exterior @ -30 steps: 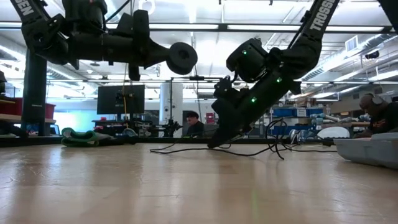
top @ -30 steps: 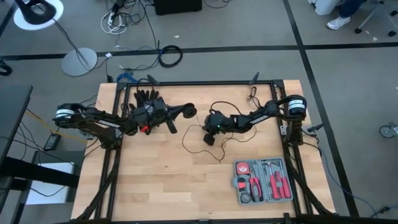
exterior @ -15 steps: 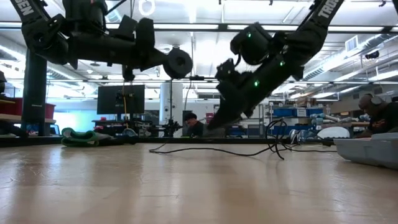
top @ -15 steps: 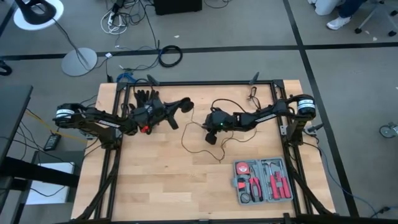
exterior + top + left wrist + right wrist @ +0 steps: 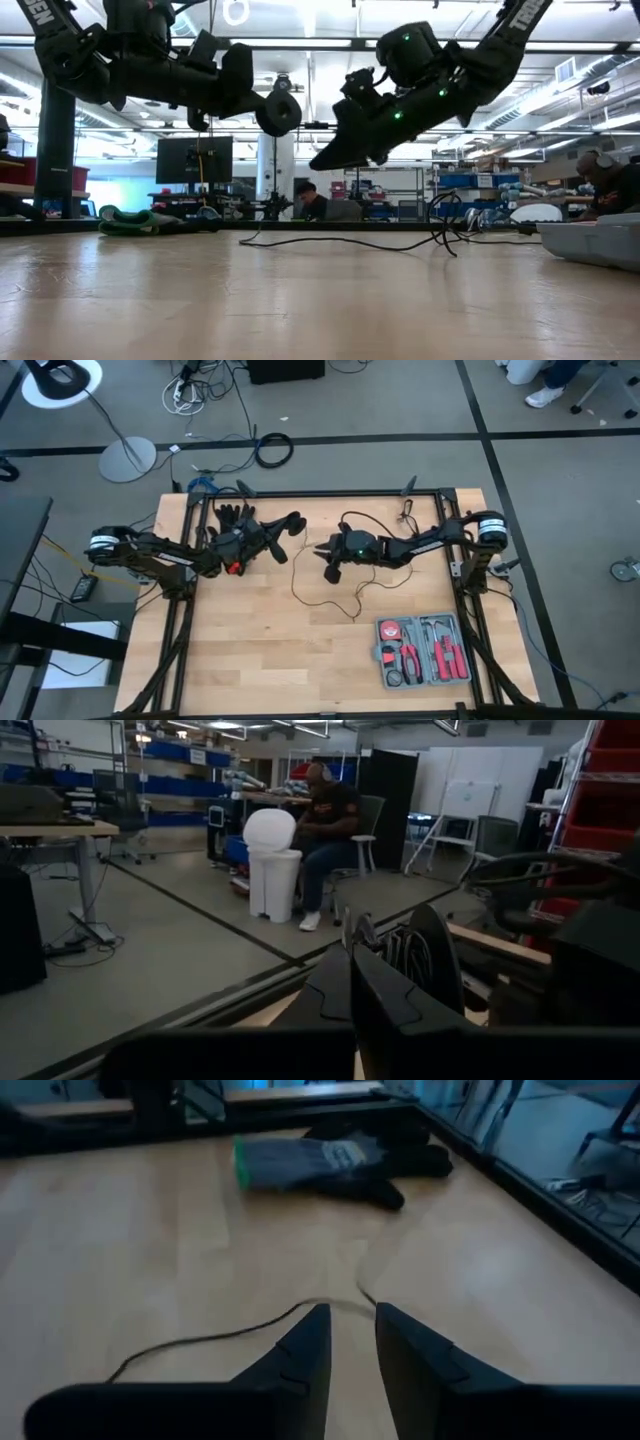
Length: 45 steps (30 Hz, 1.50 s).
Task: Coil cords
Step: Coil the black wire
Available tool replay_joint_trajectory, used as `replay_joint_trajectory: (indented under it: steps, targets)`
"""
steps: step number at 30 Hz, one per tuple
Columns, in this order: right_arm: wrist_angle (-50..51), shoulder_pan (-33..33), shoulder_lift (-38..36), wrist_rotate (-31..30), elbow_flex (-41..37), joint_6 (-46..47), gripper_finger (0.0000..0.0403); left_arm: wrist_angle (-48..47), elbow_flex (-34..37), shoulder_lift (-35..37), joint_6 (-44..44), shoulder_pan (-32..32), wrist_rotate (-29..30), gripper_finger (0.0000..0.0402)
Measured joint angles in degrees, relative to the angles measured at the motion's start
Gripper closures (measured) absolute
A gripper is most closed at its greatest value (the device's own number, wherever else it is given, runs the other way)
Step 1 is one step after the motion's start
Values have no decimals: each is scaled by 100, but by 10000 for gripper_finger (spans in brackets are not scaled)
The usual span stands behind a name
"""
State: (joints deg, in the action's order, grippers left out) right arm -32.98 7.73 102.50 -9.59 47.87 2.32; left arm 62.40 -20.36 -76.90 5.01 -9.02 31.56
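The thin black wire (image 5: 297, 586) lies in loose bends on the wooden table; it also shows in the low view (image 5: 350, 243) and the right wrist view (image 5: 200, 1340). Its round black disc (image 5: 293, 520) is up in the air at my left gripper (image 5: 283, 528), which is shut at it; the disc also shows in the low view (image 5: 278, 112). My right gripper (image 5: 329, 572) hangs above the wire, clear of the table. Its fingers are a little apart and hold nothing, as the right wrist view (image 5: 350, 1342) shows. My left gripper holds the round disc (image 5: 432, 958) at the free ends of its shut fingers (image 5: 240, 85), which reach nearly level from the table's left. The disc stands on edge, lifted well clear of the table. The fingers hide which part of the disc they are on.
A black and grey glove (image 5: 235, 515) with a green cuff lies at the far left, also in the right wrist view (image 5: 320, 1155). A grey tool tray (image 5: 422, 650) with red-handled tools stands near the right front. Bare wood lies toward the near edge.
My right gripper has lifted off the table, where its tip stood by the wire, and has tipped up a little, still pointing partly down. The wire has stayed on the table. My left gripper has carried the disc toward the far edge and slightly left.
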Motion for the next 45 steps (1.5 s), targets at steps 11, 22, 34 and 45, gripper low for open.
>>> replay_joint_trajectory:
  steps: [11,22,34,45]
  targets:
    - [-376,302,139,2,-6,61,297,-172,0,0,-31,0,-1,402]
    - [-696,251,208,38,-2,51,296,-152,0,0,-185,0,-11,402]
    - [-2253,240,1173,44,5,150,296,-250,0,0,-342,9,-228,402]
    - [-2297,245,1175,44,1,-95,296,-60,0,0,-342,11,-230,402]
